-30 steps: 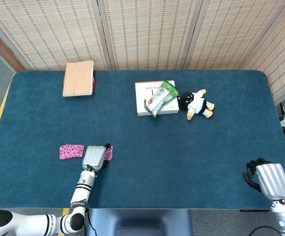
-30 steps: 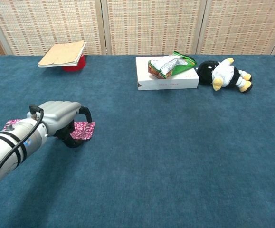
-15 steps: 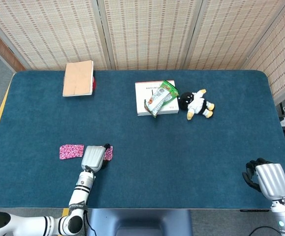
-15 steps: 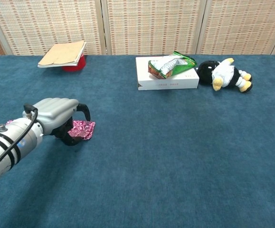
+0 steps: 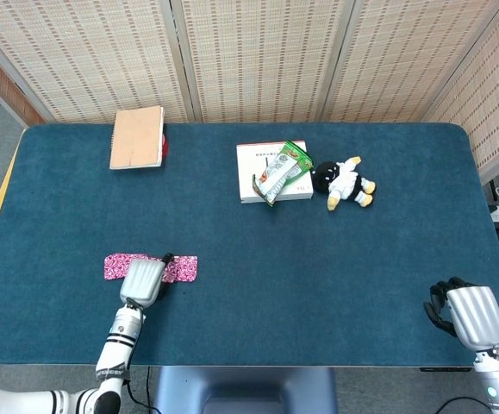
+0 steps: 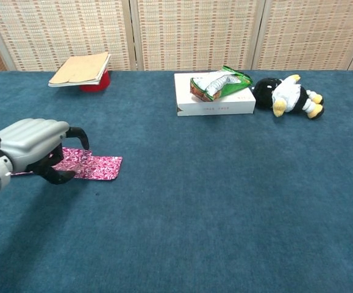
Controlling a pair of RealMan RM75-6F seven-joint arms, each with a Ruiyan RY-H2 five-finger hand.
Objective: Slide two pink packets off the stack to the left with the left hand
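Note:
Pink patterned packets lie in a row near the front left of the blue table (image 5: 258,259). One packet (image 5: 118,266) sticks out to the left of my left hand (image 5: 143,280), and another (image 5: 182,269) sticks out to its right. In the chest view the right packet (image 6: 97,166) lies flat, with my left hand (image 6: 33,143) hovering low over the pink strip's left part, fingers curled downward. Whether the fingertips press a packet is hidden. My right hand (image 5: 466,315) rests at the front right edge, fingers curled in, holding nothing.
A white box (image 5: 253,164) with a green snack bag (image 5: 283,171) on it stands at the back middle, with a black and white plush toy (image 5: 344,183) beside it. A tan notebook (image 5: 137,138) lies on a red object at the back left.
My left hand has moved left along the pink packets, uncovering the right packet that it hid before. The right hand has not moved.

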